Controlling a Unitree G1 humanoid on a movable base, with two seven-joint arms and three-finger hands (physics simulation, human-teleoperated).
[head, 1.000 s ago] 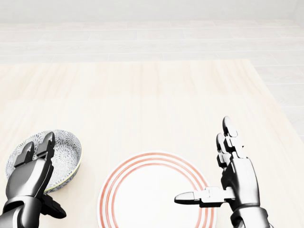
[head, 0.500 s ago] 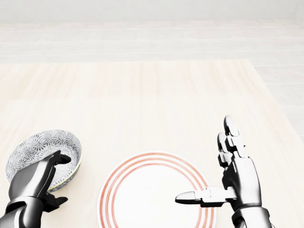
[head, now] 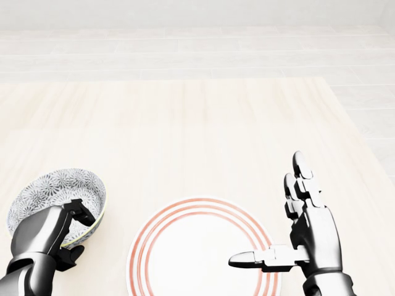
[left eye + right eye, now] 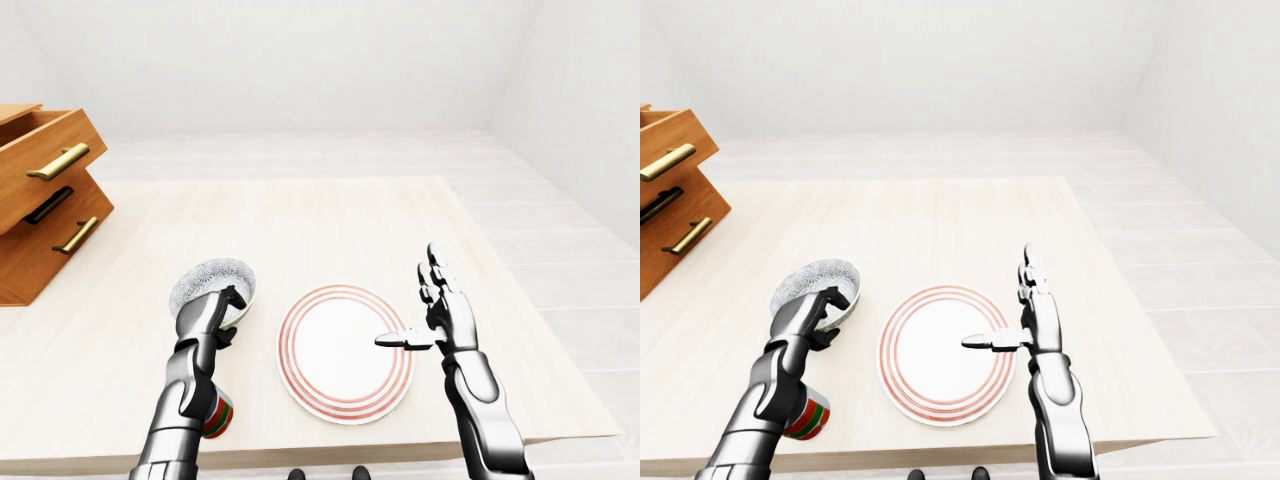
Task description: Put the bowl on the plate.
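A grey-and-white patterned bowl [image 3: 57, 188] sits on the light wooden table [image 3: 185, 123] at the lower left of the head view, left of the plate. My left hand [image 3: 75, 233] grips its near rim, fingers [image 3: 81, 213] hooked inside and the thumb under the outer wall. The white plate with red rings [image 3: 197, 259] lies at the bottom middle with nothing on it. Over the plate's right edge my right hand [image 3: 278, 225] is held open, its fingers pointing up the view and its thumb pointing left.
A wooden drawer cabinet [image 4: 45, 200] with brass handles stands at the table's left, its top drawer pulled out. A red, white and green can [image 4: 218, 415] stands by the table's near edge, under my left forearm. The table's right edge [image 4: 520, 300] borders a pale floor.
My left hand's fingers, stretched flat over the bowl a second ago, have curled down onto its near rim. The bowl, the plate and the right hand have hardly moved.
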